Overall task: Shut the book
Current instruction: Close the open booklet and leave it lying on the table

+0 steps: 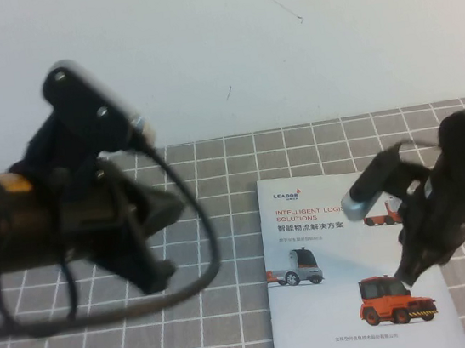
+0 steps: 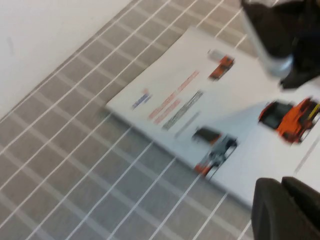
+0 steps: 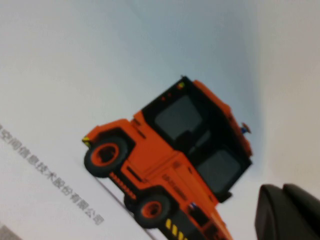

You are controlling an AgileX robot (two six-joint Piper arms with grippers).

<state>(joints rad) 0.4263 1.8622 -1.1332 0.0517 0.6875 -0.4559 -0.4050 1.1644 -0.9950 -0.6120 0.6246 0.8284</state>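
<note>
Bright, even light; soft shadows; book motion-blurred.

Glossy paper book on a matt checked cloth.

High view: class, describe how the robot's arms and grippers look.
Both are black. The left gripper, over the checked mat left of the book, carries a boxy black camera, a looping black cable and an orange band on its arm. The right gripper, over the book, carries a silver-tipped cylinder.
</note>
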